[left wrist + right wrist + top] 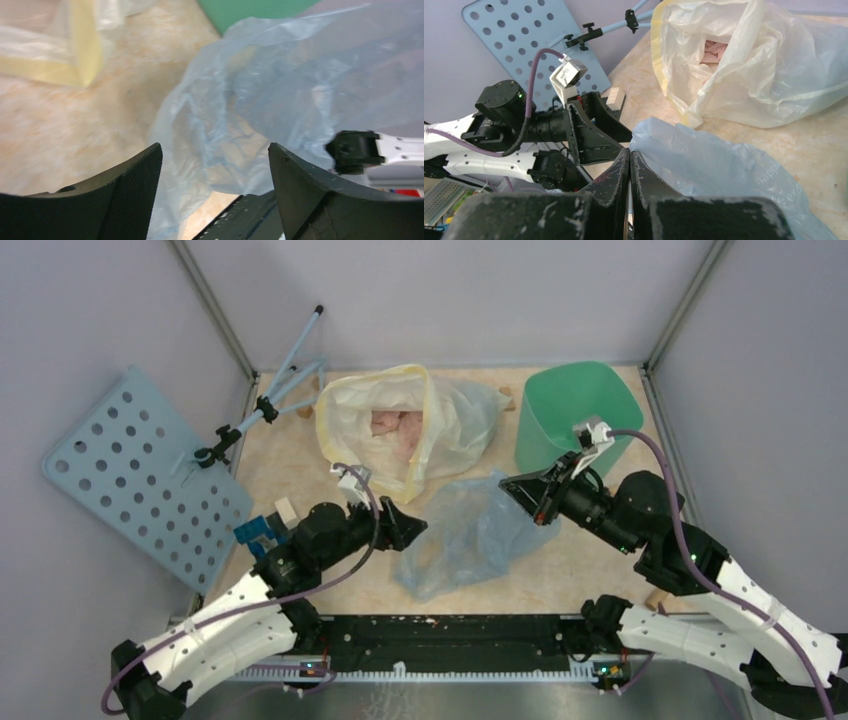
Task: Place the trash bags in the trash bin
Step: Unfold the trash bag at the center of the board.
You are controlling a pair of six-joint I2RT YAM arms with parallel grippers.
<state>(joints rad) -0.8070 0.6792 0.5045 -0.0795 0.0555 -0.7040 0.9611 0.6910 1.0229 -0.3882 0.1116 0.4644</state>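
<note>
The pale-blue, see-through trash bag (470,535) hangs between my two arms. Its upper right corner rises to my right gripper (512,488), which is shut on that corner. In the right wrist view the bag (714,165) spreads to the right of the pressed-together jaws of that gripper (630,151). My left gripper (415,525) stands open at the bag's left edge. In the left wrist view the bag (280,90) fills the space ahead of the gripper (215,147), with nothing clamped. The mint-green trash bin (560,410) stands at the back right, behind my right gripper.
A whitish bag with a yellow rim (400,425) lies at the back centre with pinkish stuff inside. A pale-blue perforated board (130,475) leans at the left wall, with a blue clamp stand (270,400) beside it. Walls close in the table on three sides.
</note>
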